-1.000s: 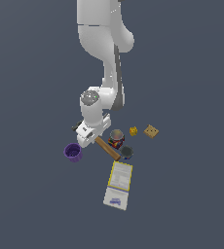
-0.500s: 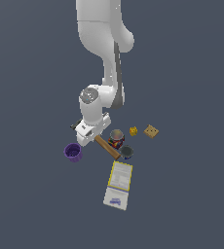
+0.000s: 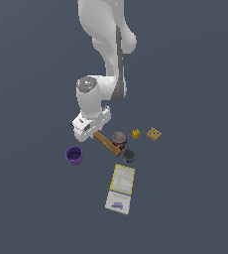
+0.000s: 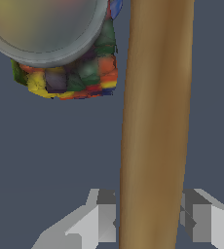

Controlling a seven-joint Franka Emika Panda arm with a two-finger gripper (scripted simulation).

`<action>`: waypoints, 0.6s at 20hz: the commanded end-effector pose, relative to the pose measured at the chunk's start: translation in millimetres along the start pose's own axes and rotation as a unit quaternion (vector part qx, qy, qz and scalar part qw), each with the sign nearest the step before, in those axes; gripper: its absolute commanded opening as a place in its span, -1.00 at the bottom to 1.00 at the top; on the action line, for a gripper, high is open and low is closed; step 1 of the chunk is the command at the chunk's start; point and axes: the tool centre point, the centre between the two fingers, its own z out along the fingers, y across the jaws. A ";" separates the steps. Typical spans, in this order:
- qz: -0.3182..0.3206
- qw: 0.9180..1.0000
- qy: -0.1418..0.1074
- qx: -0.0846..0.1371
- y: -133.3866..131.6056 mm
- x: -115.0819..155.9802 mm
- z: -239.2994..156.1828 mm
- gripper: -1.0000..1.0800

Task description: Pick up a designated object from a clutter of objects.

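Observation:
The hammer's brown wooden handle (image 3: 107,144) is held off the floor, running from under my hand toward the colourful can (image 3: 119,140). Its dark head is mostly hidden behind my hand. My gripper (image 3: 88,133) is low over the handle's upper part. In the wrist view the handle (image 4: 155,121) passes between my fingers (image 4: 104,214), and my gripper (image 4: 150,219) straddles it. One finger stands on each side. The jaws are closed on the handle and hold the hammer.
A purple cup (image 3: 74,155) stands at the exterior view's left of the handle. The colourful can (image 4: 60,44), a small dark can (image 3: 129,156), a tiny yellow piece (image 3: 135,133) and a tan cube (image 3: 154,134) lie to the right. A flat yellow-white box (image 3: 121,188) lies nearer the camera.
The arm and the hammer have moved up. The arm has drawn back toward its base with the hammer and the other objects have not moved.

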 end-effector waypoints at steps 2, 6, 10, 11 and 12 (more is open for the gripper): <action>0.000 1.000 0.001 -0.001 0.2 -6.1 -27.8 -1.00; 0.000 1.000 0.001 -0.001 -0.7 -14.4 -62.3 -1.00; -0.001 1.000 0.001 0.000 -1.4 -23.1 -99.1 -1.00; -0.001 1.000 0.002 0.000 -1.5 -25.3 -108.4 -1.00; -0.001 1.000 0.002 0.000 -1.6 -27.6 -117.7 -1.00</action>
